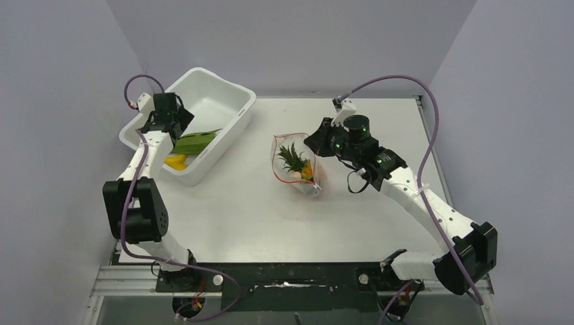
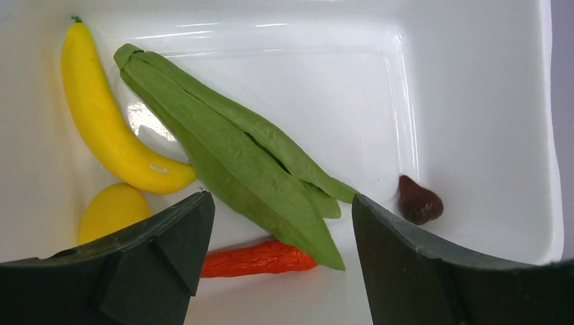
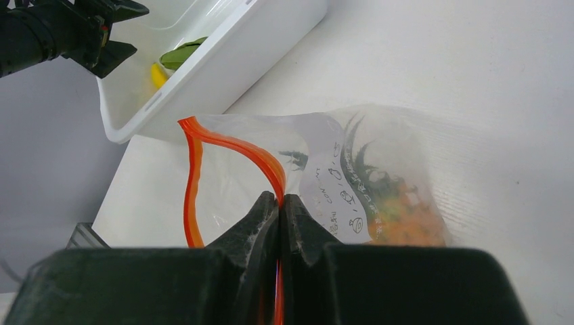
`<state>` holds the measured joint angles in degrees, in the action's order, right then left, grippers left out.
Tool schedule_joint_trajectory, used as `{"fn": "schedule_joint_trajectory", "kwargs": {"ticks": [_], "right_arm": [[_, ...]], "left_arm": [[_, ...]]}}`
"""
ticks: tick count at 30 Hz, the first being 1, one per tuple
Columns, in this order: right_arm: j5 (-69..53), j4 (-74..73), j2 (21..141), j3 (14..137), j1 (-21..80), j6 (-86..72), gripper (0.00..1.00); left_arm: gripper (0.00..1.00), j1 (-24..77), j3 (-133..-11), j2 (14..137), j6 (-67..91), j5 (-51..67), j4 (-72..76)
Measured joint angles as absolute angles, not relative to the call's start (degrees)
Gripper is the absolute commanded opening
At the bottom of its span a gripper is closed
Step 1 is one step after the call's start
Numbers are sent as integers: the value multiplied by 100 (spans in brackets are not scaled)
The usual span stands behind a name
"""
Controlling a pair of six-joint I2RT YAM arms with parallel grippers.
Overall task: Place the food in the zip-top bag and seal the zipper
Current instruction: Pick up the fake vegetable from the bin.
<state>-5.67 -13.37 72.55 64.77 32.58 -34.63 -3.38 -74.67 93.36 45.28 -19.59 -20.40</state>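
The right tool (image 3: 279, 200) is pinched tight on the zipper (image 3: 193, 176), its two fingers pressed together with the red strip caught between them. From the pinch the strip curves up and round in an open loop, so the mouth of the bag (image 3: 325, 169) gapes to one side of the tool. The bag hangs from the tool, near the middle of the bench. Inside it is the pineapple (image 1: 296, 161), green crown towards the mouth and orange body deeper in.

The left tool (image 2: 281, 203) is spread wide and hangs inside the white tub (image 2: 474, 101) at the bench's far left corner, well apart from the bag. It holds nothing. Below the gap between its fingers lie a long green leaf (image 2: 237, 162) and the chili (image 2: 257, 258). The leaf lies across the chili's tip. The banana (image 2: 101, 122) lies along the tub wall beside the leaf. A round yellow piece (image 2: 112, 210) sits just beside the banana, and a small dark brown piece (image 2: 420, 202) is by the opposite wall.

The tool's finger hides part of the yellow piece and one end of the chili. The fingers touch no food. Through the plastic the pineapple is blurred, and dark handwriting on the bag covers part of it.
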Motion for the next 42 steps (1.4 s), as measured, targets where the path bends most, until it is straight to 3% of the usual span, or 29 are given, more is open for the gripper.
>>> {"fn": "schedule_joint_trajectory", "kwargs": {"ticks": [10,34,39,42], "right_arm": [[-650,-1339,7496,6580,3253,-3472,0],[-639,-1380,7500,6613,3190,-3494,0],[-569,-1380,7483,6613,3190,-3531,0],[-515,-1391,7472,6613,3190,-3562,0]], "left_arm": [[71,-349,-8473,10508,5629,-2270,-2832],[70,-473,-8978,11769,6300,-2346,-3140],[61,-471,-9207,12049,6337,-2362,-3146],[44,-473,-9301,12125,6370,-2368,-3065]]}}
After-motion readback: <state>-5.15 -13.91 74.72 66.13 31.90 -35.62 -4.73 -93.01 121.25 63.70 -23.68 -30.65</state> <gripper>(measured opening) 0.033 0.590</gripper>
